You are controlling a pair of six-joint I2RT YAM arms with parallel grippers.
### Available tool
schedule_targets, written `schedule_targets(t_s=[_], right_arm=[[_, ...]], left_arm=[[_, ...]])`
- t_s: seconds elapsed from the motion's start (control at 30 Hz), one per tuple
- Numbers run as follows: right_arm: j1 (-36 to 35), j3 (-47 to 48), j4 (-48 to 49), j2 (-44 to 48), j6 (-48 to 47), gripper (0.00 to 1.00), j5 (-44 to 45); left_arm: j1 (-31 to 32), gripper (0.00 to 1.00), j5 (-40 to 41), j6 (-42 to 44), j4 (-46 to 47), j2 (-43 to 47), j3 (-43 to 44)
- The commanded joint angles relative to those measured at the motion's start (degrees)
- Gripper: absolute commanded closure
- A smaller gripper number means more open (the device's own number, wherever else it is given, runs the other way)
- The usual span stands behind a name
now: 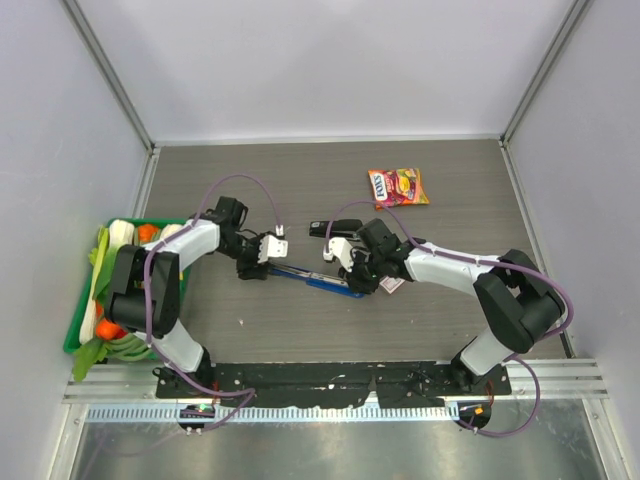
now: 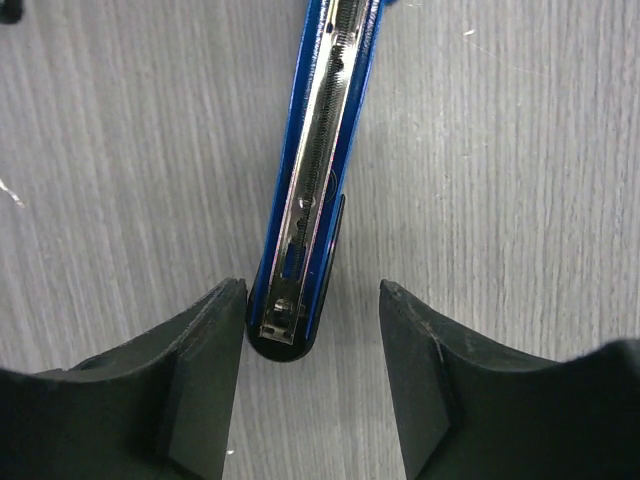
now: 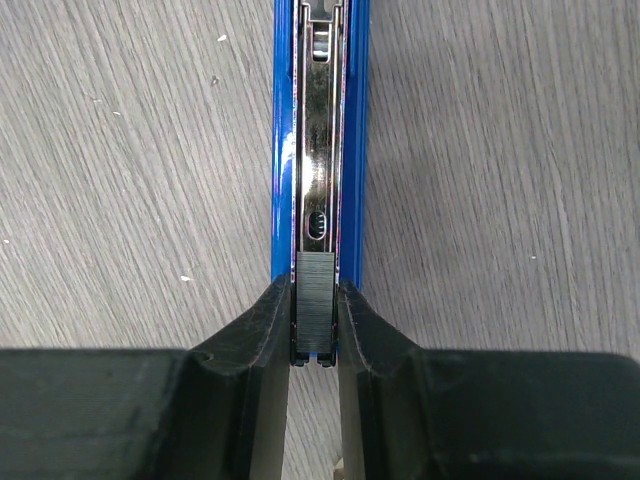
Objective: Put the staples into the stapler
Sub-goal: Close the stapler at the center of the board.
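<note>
And here is the stapler, lying opened on the table between the two arms, with its blue body and bright channel stretching from one gripper to the other. The right gripper is clamped on the staples, a short grey strip pinched between its fingers directly over the near end of the channel. The strip's long axis runs straight along the channel, so the line-up looks good, though whether it is seated yet cannot be told. At the far end, the left gripper stands with its jaws apart, straddling the stapler's tip. It is closing on that end of the stapler while the right arm, the nearer one to the job, holds the strip still.
</note>
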State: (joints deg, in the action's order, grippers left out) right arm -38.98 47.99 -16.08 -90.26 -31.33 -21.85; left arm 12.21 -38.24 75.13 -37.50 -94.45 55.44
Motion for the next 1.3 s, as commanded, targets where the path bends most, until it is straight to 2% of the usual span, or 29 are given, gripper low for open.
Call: schedule_targets(t_s=[0.0, 0.13, 0.27, 0.3, 0.4, 0.6, 0.67, 0.73, 0.9, 1.07, 1.2, 1.23, 1.27], right_arm=[[-0.3, 0.0, 2.0, 1.9, -0.2, 0.95, -1.7], [0.0, 0.0, 2.3, 2.4, 0.0, 0.95, -1.6], [0.4, -0.1, 2.4, 2.4, 0.2, 0.95, -1.7], [0.4, 0.0, 2.2, 2.4, 0.1, 0.95, -1.6], [0.4, 0.6, 2.0, 1.4, 1.2, 0.98, -0.4], [-0.5, 3.8, -1.2, -4.0, 1.5, 0.99, 3.8], [-0.7, 4.3, -1.2, -4.6, 2.0, 0.99, 3.9], [-0.8, 4.6, -1.2, -4.6, 2.5, 0.99, 4.4], [-0.8, 4.6, -1.0, -5.2, 3.1, 0.99, 4.9], [-0.8, 4.7, -0.8, -6.1, 3.5, 0.99, 4.9], [-0.8, 4.7, -0.5, -6.2, 3.5, 0.99, 5.3], [-0.8, 4.6, -0.6, -6.2, 3.5, 0.99, 5.4], [-0.8, 4.6, -0.6, -6.2, 3.5, 0.99, 5.3]], left_arm=[[1.3, 0.44, 0.8, 2.0, -1.5, 0.3, -1.3], [3.3, 0.48, 4.7, 0.6, -1.6, -1.0, -0.4], [4.1, 0.62, 7.5, -1.7, -0.2, -1.7, -0.1], [4.1, 0.72, 7.9, -1.9, -0.3, -1.6, 0.0], [4.1, 0.91, 8.2, -4.1, -1.8, -0.4, 1.8], [4.4, 0.87, 2.0, -10.2, -4.7, 7.4, 7.7], [5.8, 0.86, -0.6, -11.9, -5.0, 10.6, 9.7], [9.1, 0.85, 0.6, -13.9, -4.2, 12.1, 10.6], [18.8, 0.85, 4.5, -21.7, 1.1, 11.6, 10.8], [22.2, 0.85, 4.6, -25.7, 2.6, 6.5, 14.5], [22.5, 0.70, 1.8, -29.1, 2.9, 4.8, 17.7], [22.5, 0.64, 1.4, -31.4, 3.6, 5.0, 18.5], [22.5, 0.53, 1.3, -32.1, 4.4, 5.4, 18.7]])
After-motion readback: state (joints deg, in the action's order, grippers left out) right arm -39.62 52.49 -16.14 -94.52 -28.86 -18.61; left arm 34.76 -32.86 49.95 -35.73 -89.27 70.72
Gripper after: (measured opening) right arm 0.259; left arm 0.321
